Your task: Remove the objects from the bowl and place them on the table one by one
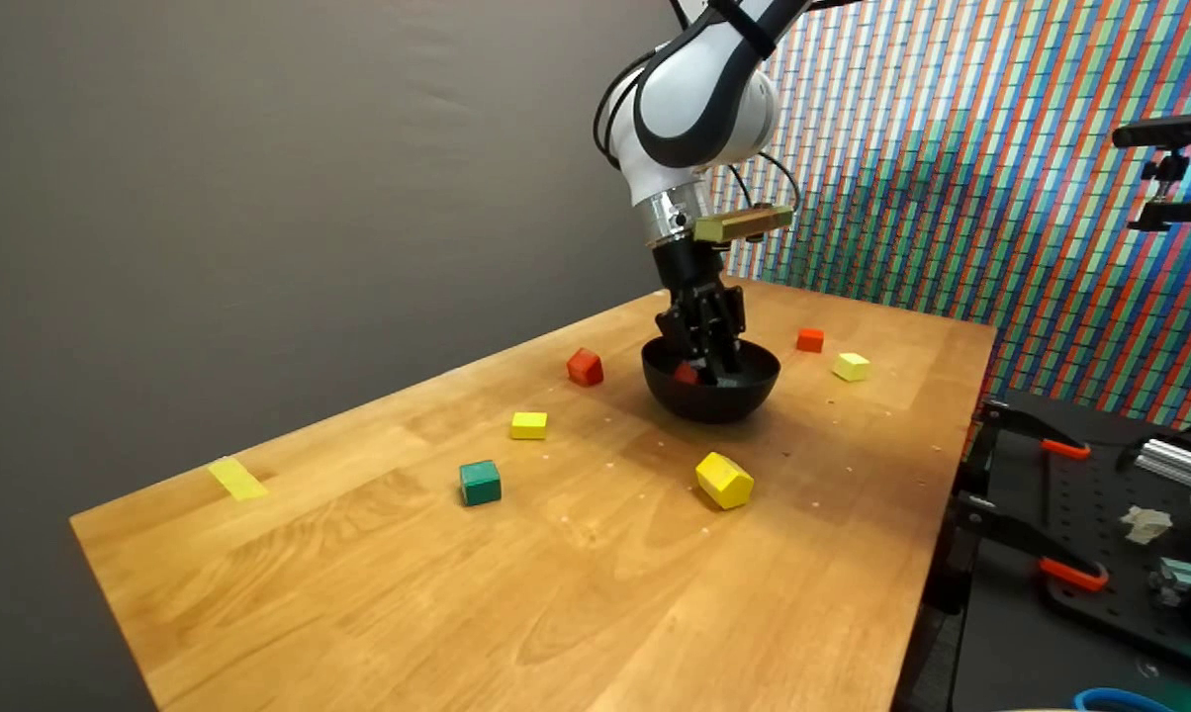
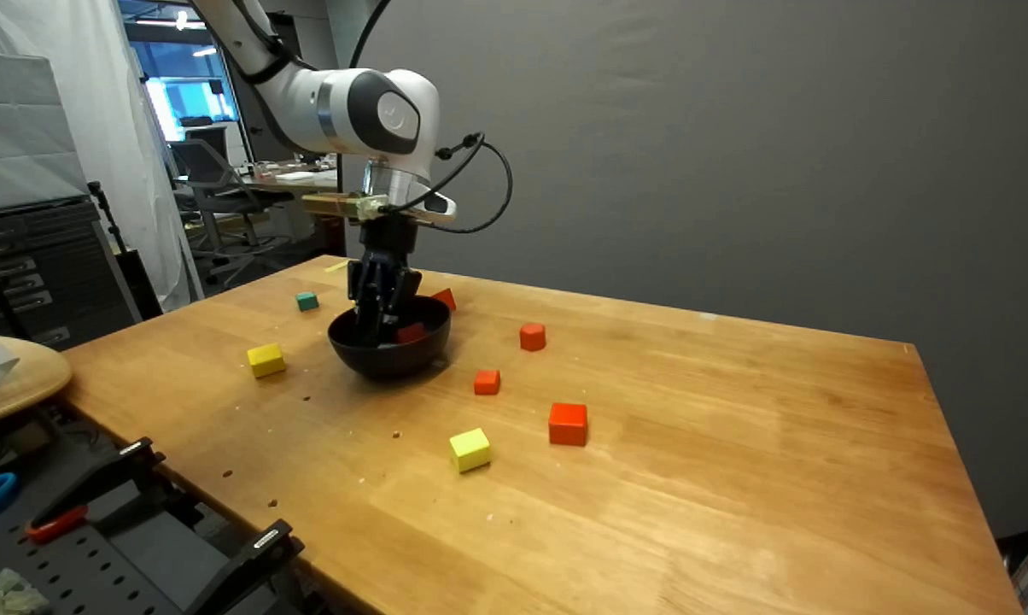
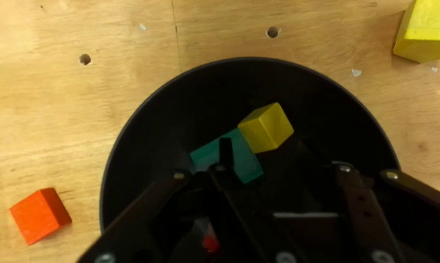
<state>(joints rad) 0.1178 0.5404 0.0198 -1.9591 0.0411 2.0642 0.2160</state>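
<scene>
Exterior view: the white-and-black robot arm [image 1: 699,104] slanted in from the top edge and bent to point steeply down, its black gripper [image 1: 717,369] reaching inside the black bowl [image 1: 711,403] on the wooden table [image 1: 576,593]. A red block [image 1: 686,374] lay in the bowl beside the gripper.

In an exterior view, the forearm [image 2: 234,38] sloped from the upper left, the wrist [image 2: 343,115] ran nearly level, and the gripper stood upright below it, left of the bowl's middle. A red cube [image 2: 569,424] and a lemon-yellow block [image 2: 470,450] sat near each other on the table.

Wrist view: the two fingers [image 3: 226,153] stood spread inside the bowl. One tip partly hid a green block [image 3: 247,157] that lay against a yellow block [image 3: 266,128]. An orange-red block [image 3: 37,217] lay on the table outside the rim.
</scene>
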